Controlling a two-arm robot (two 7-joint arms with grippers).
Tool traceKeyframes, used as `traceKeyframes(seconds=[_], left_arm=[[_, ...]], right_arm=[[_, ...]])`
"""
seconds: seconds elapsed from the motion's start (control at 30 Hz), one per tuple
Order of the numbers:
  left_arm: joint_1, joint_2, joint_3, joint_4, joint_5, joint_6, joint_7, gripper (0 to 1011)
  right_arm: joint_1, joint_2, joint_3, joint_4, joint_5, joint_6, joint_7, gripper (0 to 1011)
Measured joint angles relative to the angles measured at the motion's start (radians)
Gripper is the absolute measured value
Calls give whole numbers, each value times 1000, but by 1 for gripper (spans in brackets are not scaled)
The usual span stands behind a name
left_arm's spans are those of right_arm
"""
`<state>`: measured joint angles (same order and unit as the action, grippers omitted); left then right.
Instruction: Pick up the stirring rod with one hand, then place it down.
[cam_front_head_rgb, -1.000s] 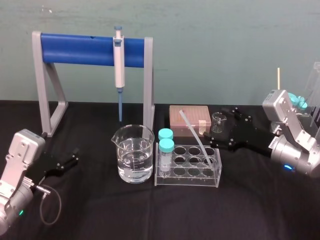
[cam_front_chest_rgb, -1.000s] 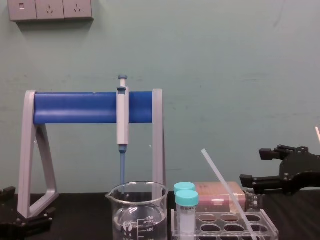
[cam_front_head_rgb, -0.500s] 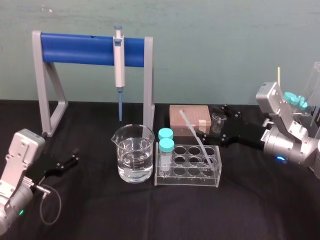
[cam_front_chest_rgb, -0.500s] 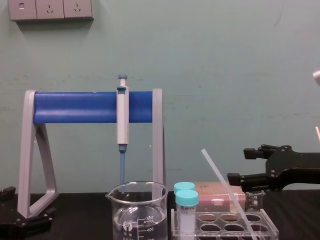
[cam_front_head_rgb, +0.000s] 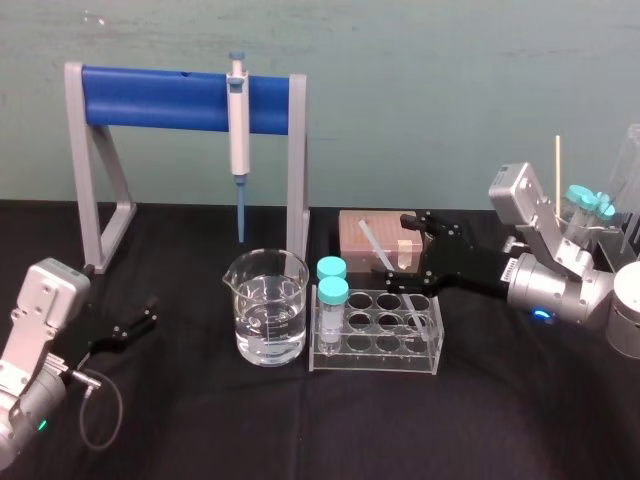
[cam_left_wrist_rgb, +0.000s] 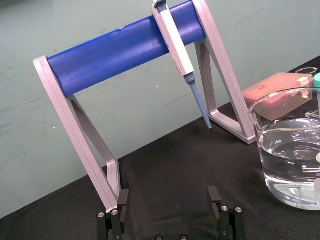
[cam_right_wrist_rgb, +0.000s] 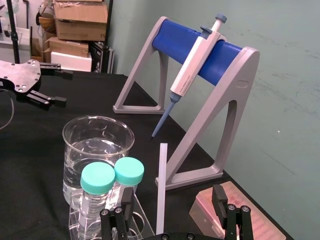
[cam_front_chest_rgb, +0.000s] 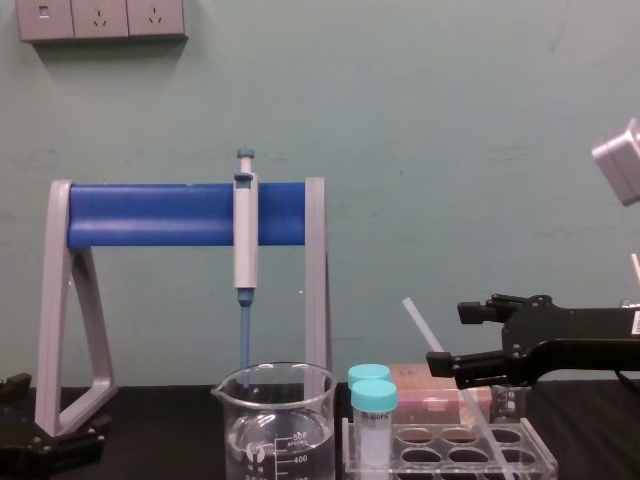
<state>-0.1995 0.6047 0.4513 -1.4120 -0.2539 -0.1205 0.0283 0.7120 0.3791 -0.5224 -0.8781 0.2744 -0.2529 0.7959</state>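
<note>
- Now that my right claw (cam_front_head_rgb: 395, 247) has slid left over the last second, its wide-open fingers straddle the long, thin, translucent white stirring rod (cam_front_chest_rgb: 425, 332). Nothing is gripped yet.
- The rod stands slanted in a well of the clear plastic tube rack (cam_front_head_rgb: 375, 350) on the black desk (cam_front_head_rgb: 300, 430), with its upper end free.
- The approach is still under way. Closing on the rod is next, I'd judge.
- My left claw (cam_front_head_rgb: 140, 322) is parked low at the desk's left, fingers spread and empty.
</note>
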Motion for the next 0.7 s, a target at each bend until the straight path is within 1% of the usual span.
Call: traceKeyframes(seconds=[0.27,0.7], left_arm=[[0,0,0,0,0,0,0,1000],[0,0,0,0,0,0,0,1000]], right_arm=[[30,-19,-9,47,-5,-6,11,1000],[74,-52,-19,130,-5,-32,48,1000]])
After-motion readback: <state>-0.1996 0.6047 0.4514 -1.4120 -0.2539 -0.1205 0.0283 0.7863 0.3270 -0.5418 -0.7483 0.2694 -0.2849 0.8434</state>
